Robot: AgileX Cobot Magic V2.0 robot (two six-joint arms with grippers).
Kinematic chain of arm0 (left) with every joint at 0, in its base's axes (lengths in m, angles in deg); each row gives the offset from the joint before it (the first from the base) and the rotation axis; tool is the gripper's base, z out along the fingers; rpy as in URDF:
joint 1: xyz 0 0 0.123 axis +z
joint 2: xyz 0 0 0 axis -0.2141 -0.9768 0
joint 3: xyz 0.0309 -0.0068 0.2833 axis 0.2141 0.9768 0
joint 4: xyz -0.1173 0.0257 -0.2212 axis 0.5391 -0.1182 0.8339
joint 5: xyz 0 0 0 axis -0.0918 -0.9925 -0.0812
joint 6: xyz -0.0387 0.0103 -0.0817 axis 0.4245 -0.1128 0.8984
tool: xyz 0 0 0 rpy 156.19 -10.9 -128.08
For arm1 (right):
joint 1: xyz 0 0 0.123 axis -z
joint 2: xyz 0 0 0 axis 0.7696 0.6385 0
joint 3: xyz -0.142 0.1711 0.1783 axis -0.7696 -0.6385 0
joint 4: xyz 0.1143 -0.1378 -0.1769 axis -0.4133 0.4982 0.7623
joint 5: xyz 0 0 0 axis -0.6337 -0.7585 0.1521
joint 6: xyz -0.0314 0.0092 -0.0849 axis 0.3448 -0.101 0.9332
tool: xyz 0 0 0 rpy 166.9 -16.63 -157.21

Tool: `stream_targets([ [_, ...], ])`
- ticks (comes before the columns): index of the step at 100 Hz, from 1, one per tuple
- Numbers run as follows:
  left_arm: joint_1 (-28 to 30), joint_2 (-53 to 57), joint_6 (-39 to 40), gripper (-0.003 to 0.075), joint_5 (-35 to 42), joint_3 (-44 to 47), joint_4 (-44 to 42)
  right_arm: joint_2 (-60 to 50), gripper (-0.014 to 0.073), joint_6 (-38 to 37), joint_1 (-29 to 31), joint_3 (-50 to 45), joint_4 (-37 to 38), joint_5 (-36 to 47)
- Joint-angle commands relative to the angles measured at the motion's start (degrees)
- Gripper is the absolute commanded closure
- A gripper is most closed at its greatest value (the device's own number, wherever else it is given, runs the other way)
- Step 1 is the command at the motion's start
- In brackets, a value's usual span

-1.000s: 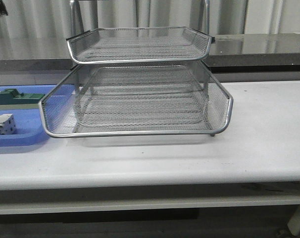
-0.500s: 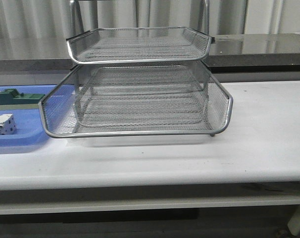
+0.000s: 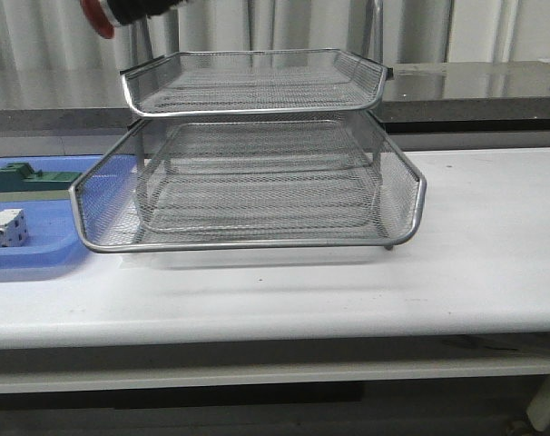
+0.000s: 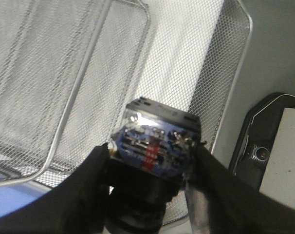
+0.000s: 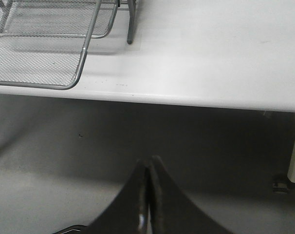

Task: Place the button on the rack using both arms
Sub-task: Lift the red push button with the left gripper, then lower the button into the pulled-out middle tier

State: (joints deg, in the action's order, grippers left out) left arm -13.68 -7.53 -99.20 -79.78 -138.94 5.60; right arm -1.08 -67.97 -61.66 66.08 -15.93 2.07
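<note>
The button (image 3: 121,13), red head and black body, shows at the top left of the front view, above the rack's left rear corner. In the left wrist view my left gripper (image 4: 150,161) is shut on the button (image 4: 155,141); its blue rear block faces the camera, above the mesh trays. The silver wire-mesh rack (image 3: 257,173) stands in the middle of the table; it also shows in the left wrist view (image 4: 64,73) and the right wrist view (image 5: 45,44). My right gripper (image 5: 148,163) is shut and empty, high in front of the table's edge. It is out of the front view.
A flat blue tray (image 3: 30,245) lies left of the rack with a green block (image 3: 30,180) and a white block (image 3: 4,229) on it. The white table (image 3: 475,236) stretches to the right. A dark counter (image 3: 475,82) runs behind.
The button in my left gripper has come into the front view at the top left, above the rack. It was out of view before. The rack and tray have not moved.
</note>
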Motion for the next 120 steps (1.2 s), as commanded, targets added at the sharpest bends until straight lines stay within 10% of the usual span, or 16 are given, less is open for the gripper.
stream_targets([
  [1,-1.4,0.3,0.6,0.0741,1.1,-1.3,1.6,0.1,0.0661,0.0,-0.2,1.7,0.5,3.4],
  [71,-3.1,-13.8,0.6,0.0728,8.7,-1.3,1.6,0.1,0.0661,0.0,-0.2,1.7,0.5,3.4],
  [120,-5.6,-15.9,0.6,0.0295,9.1,-1.3,1.5,0.1,0.0661,0.0,-0.2,1.7,0.5,3.4],
])
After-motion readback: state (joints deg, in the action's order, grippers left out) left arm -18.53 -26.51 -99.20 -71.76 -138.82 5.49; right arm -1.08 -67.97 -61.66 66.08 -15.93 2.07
